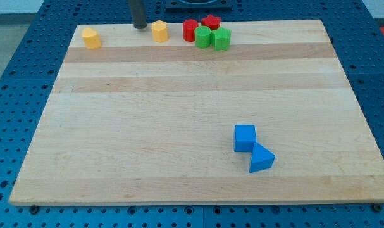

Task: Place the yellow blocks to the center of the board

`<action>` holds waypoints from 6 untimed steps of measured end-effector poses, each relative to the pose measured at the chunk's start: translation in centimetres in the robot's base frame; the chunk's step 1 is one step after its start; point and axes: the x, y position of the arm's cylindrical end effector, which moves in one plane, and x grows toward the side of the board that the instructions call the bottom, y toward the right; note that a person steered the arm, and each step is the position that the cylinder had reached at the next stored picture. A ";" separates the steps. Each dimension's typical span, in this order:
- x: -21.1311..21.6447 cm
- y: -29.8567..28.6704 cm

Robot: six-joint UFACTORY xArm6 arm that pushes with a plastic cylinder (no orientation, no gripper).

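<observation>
Two yellow blocks lie near the board's top edge. One yellow block [90, 37] is at the top left corner. The other yellow block [159, 30], hexagonal, lies further right, close to the red and green cluster. My tip [140, 27] is at the board's top edge, just left of the hexagonal yellow block, with a small gap between them. The rod rises out of the view's top.
A red cylinder [190, 29], a red star-like block [210, 23], a green cylinder [203, 36] and a green block [221, 38] cluster at the top centre. A blue cube [245, 137] and a blue triangular block [261, 158] lie at the lower right. The wooden board [179, 107] sits on a blue pegboard.
</observation>
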 end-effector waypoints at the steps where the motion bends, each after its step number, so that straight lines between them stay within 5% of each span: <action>1: 0.4 2.8; 3: 8.8 3.3; 6: 11.8 5.0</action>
